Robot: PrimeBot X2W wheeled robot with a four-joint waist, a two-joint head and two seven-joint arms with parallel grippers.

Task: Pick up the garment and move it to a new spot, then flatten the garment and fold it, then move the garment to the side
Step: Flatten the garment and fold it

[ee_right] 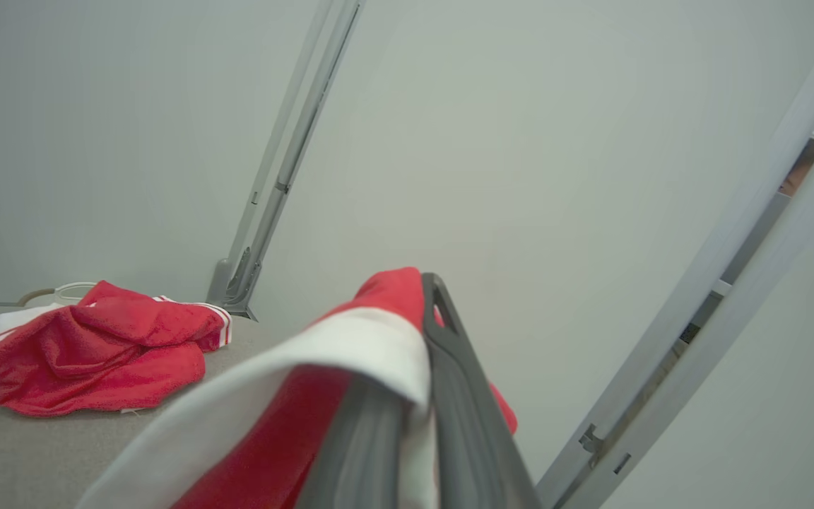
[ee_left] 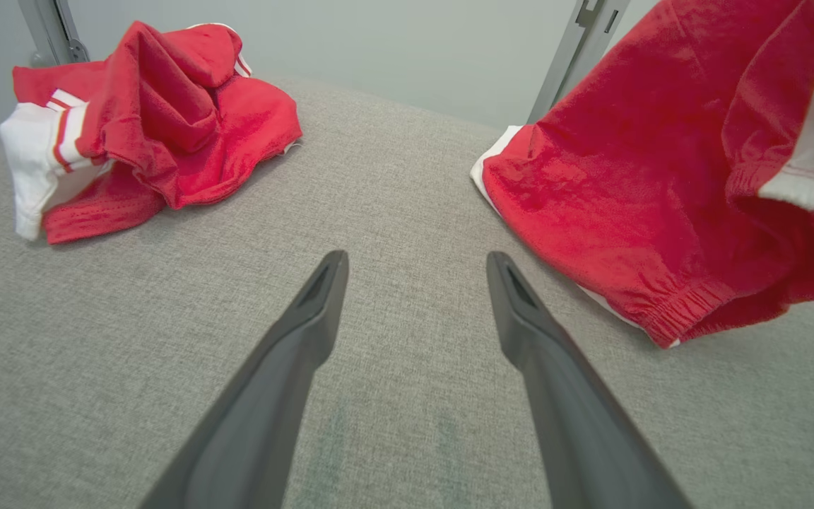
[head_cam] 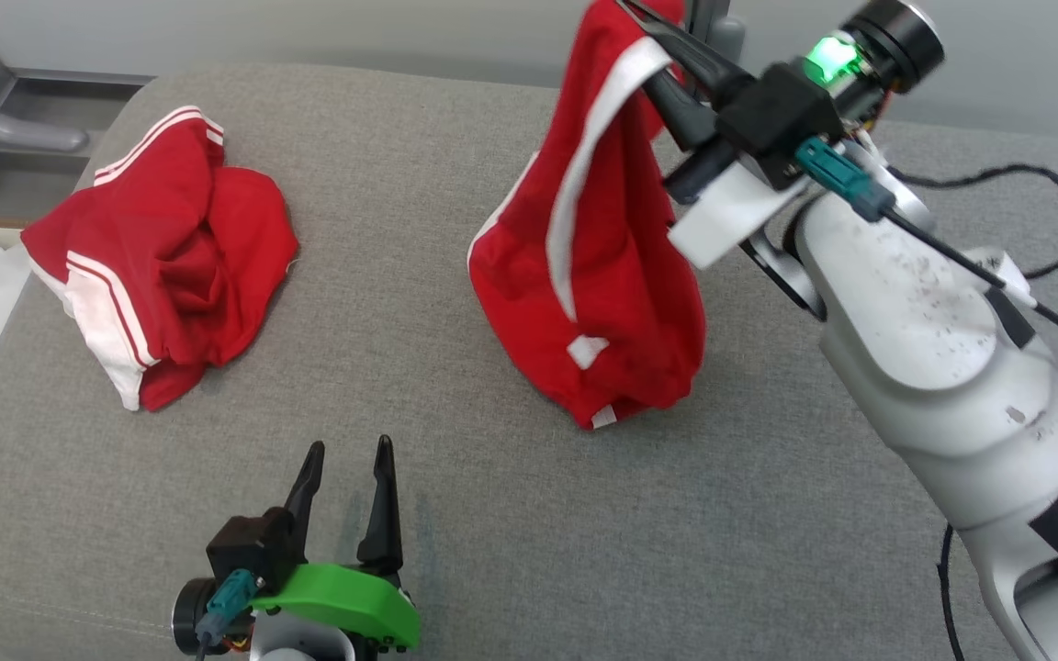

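Here, limp fleecy red garment [head_cam: 616, 312].

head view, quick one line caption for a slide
Right gripper holds a red garment up over the grey cushion; left gripper open, second garment crumpled at left.

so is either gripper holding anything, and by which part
The right gripper is shut on the hanging red garment, pinching its top at the white stripe. The left gripper is open, holding nothing.

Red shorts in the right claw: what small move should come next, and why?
Probably carry the shorts toward the bare grey cushion and lower them: the right claw grips their top, and they hang bunched.
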